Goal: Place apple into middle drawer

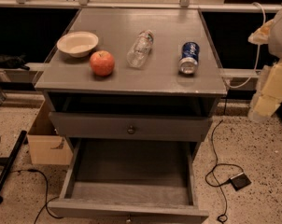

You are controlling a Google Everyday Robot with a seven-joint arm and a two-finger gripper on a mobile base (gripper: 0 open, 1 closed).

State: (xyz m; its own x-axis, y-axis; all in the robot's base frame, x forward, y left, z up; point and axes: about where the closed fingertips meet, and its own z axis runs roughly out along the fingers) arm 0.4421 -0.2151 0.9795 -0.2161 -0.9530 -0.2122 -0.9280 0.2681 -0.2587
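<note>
The red-orange apple (102, 63) sits on the grey cabinet top (131, 80), front left, just in front of a cream bowl (77, 43). The middle drawer (131, 190) is pulled out wide at the bottom of the view, and nothing lies in it. Above it is a slightly open grey drawer front with a dark round knob (130, 129). My gripper (266, 104), with pale yellow parts, hangs at the right edge of the view. It is beside the cabinet, well to the right of the apple and apart from everything on the top.
A clear plastic bottle (140, 48) lies on its side mid-top. A blue can (189, 57) lies to its right. A cardboard box (46, 141) stands on the floor to the left. Cables and a small black box (239, 181) lie on the floor to the right.
</note>
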